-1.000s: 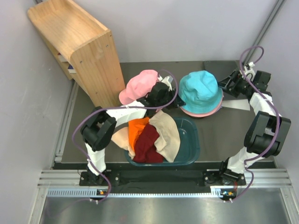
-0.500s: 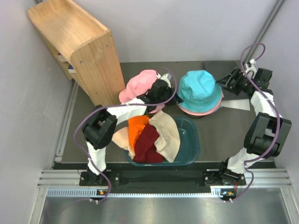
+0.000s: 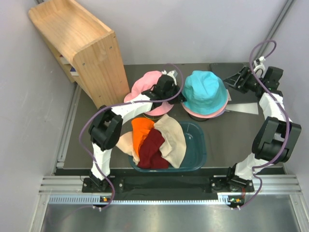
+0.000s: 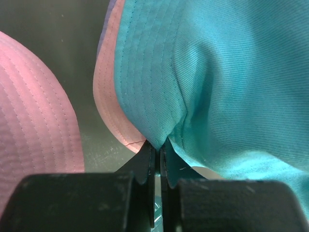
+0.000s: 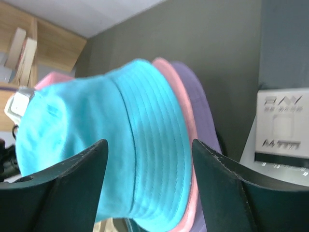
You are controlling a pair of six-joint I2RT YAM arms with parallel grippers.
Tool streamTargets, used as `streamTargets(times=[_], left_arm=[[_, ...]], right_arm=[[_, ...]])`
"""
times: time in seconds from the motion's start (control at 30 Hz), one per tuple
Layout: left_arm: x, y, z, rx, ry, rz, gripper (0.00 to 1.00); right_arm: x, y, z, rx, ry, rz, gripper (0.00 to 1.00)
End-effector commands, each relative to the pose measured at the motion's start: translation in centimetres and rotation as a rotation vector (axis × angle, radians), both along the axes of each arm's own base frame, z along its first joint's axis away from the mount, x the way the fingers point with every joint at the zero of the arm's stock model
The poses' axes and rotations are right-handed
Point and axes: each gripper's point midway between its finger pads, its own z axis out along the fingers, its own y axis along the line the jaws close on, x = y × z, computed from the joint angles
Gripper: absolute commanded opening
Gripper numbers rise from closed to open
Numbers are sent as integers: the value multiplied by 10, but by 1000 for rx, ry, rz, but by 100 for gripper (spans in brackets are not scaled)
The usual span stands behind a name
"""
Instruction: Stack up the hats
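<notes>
A teal hat [image 3: 205, 92] sits on top of a peach-pink hat [image 3: 206, 115] and a lavender hat [image 5: 195, 104] at the back middle of the table. My left gripper [image 3: 177, 95] is shut on the teal hat's left brim [image 4: 159, 130]. A pink hat [image 3: 145, 87] lies just left of it. Orange [image 3: 142, 133], maroon [image 3: 152, 150] and beige [image 3: 174, 137] hats lie in the dark teal tub [image 3: 198, 150]. My right gripper [image 3: 237, 79] is open and empty, right of the stack; its fingers [image 5: 82, 169] frame the teal hat [image 5: 111, 140].
A wooden shelf [image 3: 82, 48] stands at the back left, close to the pink hat. A white paper [image 3: 244, 107] and a dark flat pad [image 3: 227, 67] lie at the back right. Grey walls enclose the table.
My left gripper shifted slightly back at the teal hat's brim and closed on it. My right gripper drew back slightly to the upper right.
</notes>
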Motion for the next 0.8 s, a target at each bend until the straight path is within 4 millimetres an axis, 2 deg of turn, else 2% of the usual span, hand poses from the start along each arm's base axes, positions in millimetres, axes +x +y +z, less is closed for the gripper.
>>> streamTargets(times=[0.0, 0.43, 0.57, 0.77], left_arm=[[13, 7, 4, 39, -42, 20, 0], [14, 6, 5, 33, -44, 17, 0], [14, 6, 6, 28, -47, 16, 0], [15, 5, 8, 23, -53, 16, 0]], right_arm=[[-3, 20, -10, 22, -14, 68, 68], [-2, 19, -33, 16, 29, 79, 71], [-5, 22, -34, 27, 30, 96, 70], [-11, 31, -32, 81, 28, 131, 58]])
